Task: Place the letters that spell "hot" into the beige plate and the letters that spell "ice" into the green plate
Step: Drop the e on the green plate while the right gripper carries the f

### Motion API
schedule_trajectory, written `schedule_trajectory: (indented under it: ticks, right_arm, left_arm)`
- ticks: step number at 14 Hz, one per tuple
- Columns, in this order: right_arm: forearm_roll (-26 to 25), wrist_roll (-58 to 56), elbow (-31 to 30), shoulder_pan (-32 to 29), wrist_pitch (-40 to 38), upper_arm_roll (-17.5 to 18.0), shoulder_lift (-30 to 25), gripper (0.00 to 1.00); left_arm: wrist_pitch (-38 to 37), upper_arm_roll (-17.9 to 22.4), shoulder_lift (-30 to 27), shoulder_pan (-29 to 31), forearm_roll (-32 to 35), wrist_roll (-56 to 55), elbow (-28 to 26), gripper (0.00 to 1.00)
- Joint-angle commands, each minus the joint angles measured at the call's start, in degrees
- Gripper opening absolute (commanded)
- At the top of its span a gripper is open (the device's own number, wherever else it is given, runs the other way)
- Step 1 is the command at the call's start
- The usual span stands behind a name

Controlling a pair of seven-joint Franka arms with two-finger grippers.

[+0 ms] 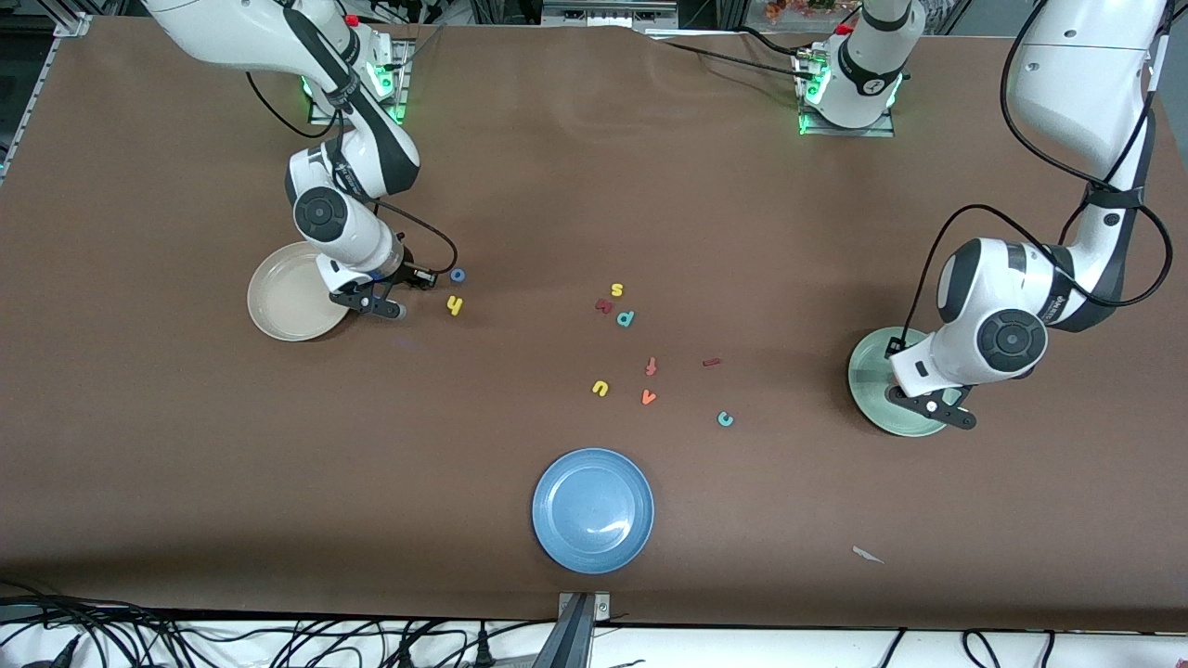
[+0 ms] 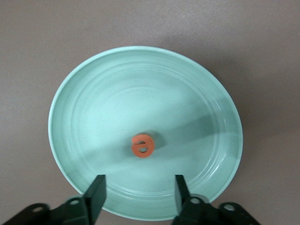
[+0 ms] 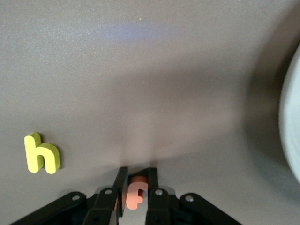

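We see even overhead light on the brown table [image 1: 520, 167], with soft shadows beneath both arms. The blue plate [image 1: 557, 520] carries a small white glare. In the right wrist view the beige plate [image 3: 291, 117] has a sharp edge (the yellow h [image 3: 41, 153] stays crisp). The green plate [image 2: 84, 93] shows faint shadow bands.
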Motion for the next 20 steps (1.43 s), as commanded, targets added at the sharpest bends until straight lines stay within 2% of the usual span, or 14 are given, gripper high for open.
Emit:
schedule_trajectory:
  ticks: [1, 4, 6, 9, 12, 14, 15, 17, 20]
  right_arm:
    - [-0.89, 0.57, 0.0, 0.29, -1.34, -0.02, -0.25, 0.21]
    - [-0.89, 0.3, 0.09, 0.29, -1.53, -0.02, -1.04, 0.21]
    - [-0.89, 0.21, 0.7, 0.29, -3.53, -0.11, -1.74, 0.21]
    - [-0.89, -0.22, 3.77, 0.29, -9.68, -0.11, -3.06, 0.2]
    - [-0.89, -2.15, 10.08, 0.29, -19.68, -0.46, -3.68, 0.2]
    - [-0.89, -6.09, 16.58, 0.29, -29.51, -2.9, -3.5, 0.2]
    - [-0.8, -10.2, 19.05, -0.23, -32.09, -4.49, -2.89, 0.2]
    - [-0.89, -17.94, 19.78, -1.11, -32.38, -7.83, -2.71, 0.2]
    - [-1.93, -28.14, 20.13, -2.78, -29.84, -12.14, 0.36, 0.2]
  left_arm:
    - [-0.91, -0.38, 0.13, -0.08, -0.55, 0.08, 1.67, 1.0]
    - [-0.91, -0.55, 0.04, -0.52, -8.72, -1.41, 1.94, 1.0]
    - [-0.91, -0.9, 0.04, -1.31, -11.72, -3.95, 2.99, 1.0]
    - [-0.82, -2.13, 0.13, -2.72, -15.4, -9.66, 3.78, 1.0]
    - [-0.38, -2.66, 0.22, -5.96, -16.47, -17.12, 3.87, 1.0]
    - [1.1, -2.66, 0.39, -8.42, -16.91, -22.31, 3.78, 1.0]
    - [2.25, -2.66, 0.65, -9.48, -18.13, -24.08, 3.7, 1.0]
    - [4.09, -2.66, 1.44, -11.24, -18.85, -28.03, 3.43, 1.0]
    - [7.61, -2.58, 2.58, -14.14, -18.85, -35.23, 3.25, 1.0]
